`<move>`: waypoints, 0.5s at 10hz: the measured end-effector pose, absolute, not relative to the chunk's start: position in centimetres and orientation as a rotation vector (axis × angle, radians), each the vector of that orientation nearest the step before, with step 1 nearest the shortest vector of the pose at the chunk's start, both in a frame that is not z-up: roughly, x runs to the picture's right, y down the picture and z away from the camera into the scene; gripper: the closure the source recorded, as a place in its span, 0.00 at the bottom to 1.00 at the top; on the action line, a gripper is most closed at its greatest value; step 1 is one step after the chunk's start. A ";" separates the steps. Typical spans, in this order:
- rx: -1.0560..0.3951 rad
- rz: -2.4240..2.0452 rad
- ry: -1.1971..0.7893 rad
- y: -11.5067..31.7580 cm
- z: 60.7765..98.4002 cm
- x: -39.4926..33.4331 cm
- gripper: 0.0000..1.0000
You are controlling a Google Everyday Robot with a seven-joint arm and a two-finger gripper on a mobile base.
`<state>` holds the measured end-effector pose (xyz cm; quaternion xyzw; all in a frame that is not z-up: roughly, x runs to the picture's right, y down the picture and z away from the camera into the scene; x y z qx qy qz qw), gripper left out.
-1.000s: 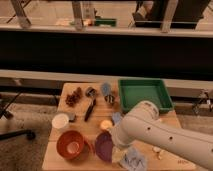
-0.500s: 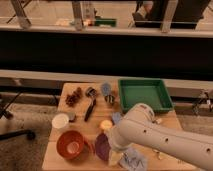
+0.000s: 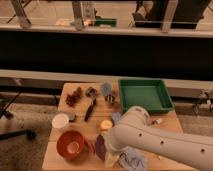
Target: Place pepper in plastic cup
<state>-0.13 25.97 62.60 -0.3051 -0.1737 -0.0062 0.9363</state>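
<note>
A small yellow-orange item (image 3: 106,124) that looks like the pepper lies near the middle of the wooden table (image 3: 62,159). A white plastic cup (image 3: 60,120) stands upright at the table's left side. My white arm (image 3: 160,142) comes in from the lower right. It ends at the gripper (image 3: 119,158), well above the table's front part, beside a dark purple item (image 3: 100,147) and a grey-blue bundle (image 3: 133,160). The gripper sits in front of the pepper and right of the cup, apart from both.
A red bowl (image 3: 70,144) with something pale inside sits at the front left. A green tray (image 3: 145,95) fills the back right. A reddish cluster (image 3: 74,97), a black utensil (image 3: 90,110) and small dark and blue-grey items (image 3: 106,89) lie at the back.
My arm has swung a little to the left and forward over the table's front. The items on the table have stayed in place.
</note>
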 end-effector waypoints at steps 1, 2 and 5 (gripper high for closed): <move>-0.622 -0.002 -0.352 26.2 62.6 -0.7 0.20; -0.612 0.008 -0.348 26.4 62.6 -1.8 0.20; -0.590 0.026 -0.325 27.1 63.2 -3.9 0.20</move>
